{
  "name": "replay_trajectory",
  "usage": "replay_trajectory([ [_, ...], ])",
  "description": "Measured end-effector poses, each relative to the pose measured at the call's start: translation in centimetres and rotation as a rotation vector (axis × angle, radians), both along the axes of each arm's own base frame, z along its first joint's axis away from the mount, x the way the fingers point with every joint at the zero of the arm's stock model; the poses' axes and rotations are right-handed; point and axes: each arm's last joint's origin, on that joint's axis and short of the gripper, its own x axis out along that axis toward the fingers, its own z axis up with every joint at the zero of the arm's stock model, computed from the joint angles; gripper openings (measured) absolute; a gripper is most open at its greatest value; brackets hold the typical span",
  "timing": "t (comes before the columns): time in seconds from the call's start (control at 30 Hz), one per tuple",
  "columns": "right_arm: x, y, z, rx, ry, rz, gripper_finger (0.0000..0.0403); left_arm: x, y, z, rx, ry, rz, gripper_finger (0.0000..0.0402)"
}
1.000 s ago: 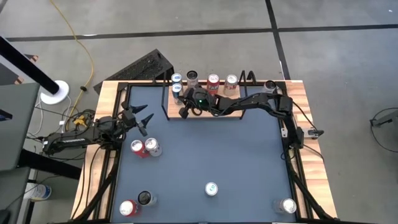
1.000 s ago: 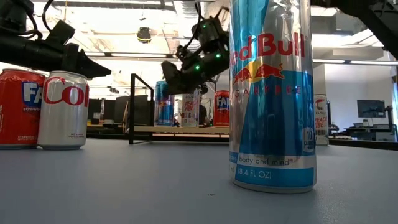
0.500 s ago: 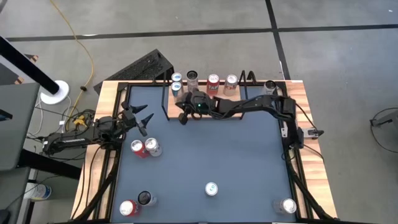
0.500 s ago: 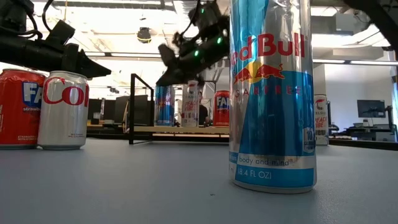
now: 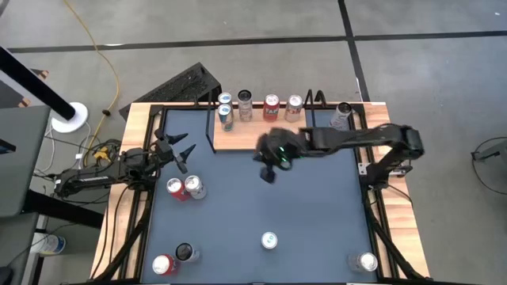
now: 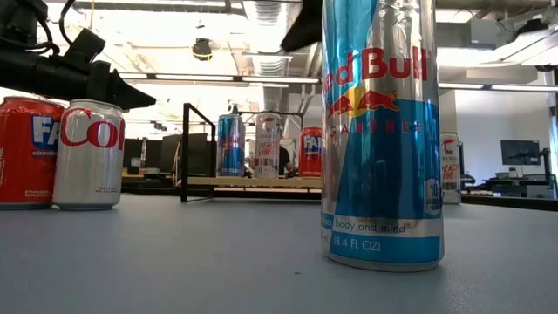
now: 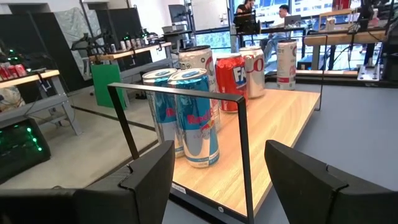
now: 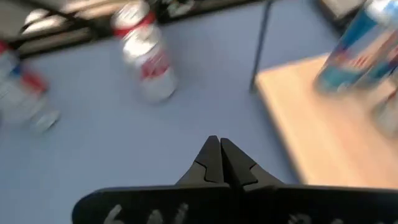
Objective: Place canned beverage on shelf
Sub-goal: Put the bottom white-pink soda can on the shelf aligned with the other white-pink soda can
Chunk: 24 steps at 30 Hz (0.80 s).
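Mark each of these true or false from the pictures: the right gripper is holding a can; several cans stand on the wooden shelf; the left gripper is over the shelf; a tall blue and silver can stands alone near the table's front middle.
1. The right gripper is holding a can. False: its fingers are shut together with nothing between them, over bare tabletop in front of the shelf.
2. Several cans stand on the wooden shelf. True: five stand along its back and left side.
3. The left gripper is over the shelf. False: it hangs at the table's left edge, near a red can and a silver can.
4. A tall blue and silver can stands alone near the table's front middle. True.
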Motion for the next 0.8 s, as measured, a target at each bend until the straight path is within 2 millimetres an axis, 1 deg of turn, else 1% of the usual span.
replay_trajectory([
  [0.07,-1.2,2.2,0.8,0.026,0.010,0.035,0.0000,0.0,0.0,0.0,0.000,0.000,0.000,0.0240],
  [0.2,-3.7,6.5,1.8,0.064,0.047,0.108,0.0000,0.0,0.0,0.0,0.000,0.000,0.000,0.0240],
  [0.37,-7.1,12.3,2.0,0.154,0.129,0.196,0.0000,0.0,0.0,0.0,0.000,0.000,0.000,0.0240],
  [0.43,-8.4,14.4,2.0,0.209,0.153,0.200,0.0000,0.0,0.0,0.0,0.000,0.000,0.000,0.0240],
  [0.5,-9.5,16.1,1.9,0.266,0.175,0.178,0.0000,0.0,0.0,0.0,0.000,0.000,0.000,0.0240],
  [0.57,-10.5,17.3,1.8,0.332,0.203,0.135,0.0000,0.0,0.0,0.0,0.000,0.000,0.000,0.0240],
  [0.67,-11.5,18.0,1.4,0.348,0.240,0.047,0.0000,0.0,0.0,0.0,0.000,0.000,0.000,0.0240],
  [0.73,-12.2,17.4,1.2,0.275,0.242,-0.043,0.0000,0.0,0.0,0.0,0.000,0.000,0.000,0.0240],
  [0.8,-13.0,16.2,1.2,0.155,0.225,-0.172,0.0000,0.0,0.0,0.0,0.000,0.000,0.000,0.0240],
])
